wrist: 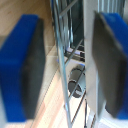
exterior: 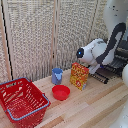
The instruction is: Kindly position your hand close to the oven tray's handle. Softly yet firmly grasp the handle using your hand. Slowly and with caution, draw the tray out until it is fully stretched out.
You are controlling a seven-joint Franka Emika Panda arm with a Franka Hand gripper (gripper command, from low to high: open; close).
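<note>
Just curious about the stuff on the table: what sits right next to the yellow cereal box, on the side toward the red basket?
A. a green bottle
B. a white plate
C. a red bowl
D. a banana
C: a red bowl rests on the wooden table just beside the cereal box, between it and the red basket.

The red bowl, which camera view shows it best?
The exterior view: the red bowl sits in full view on the wooden table, in front of the blue cup. The wrist view shows none of it, only the fingers and metal bars.
</note>
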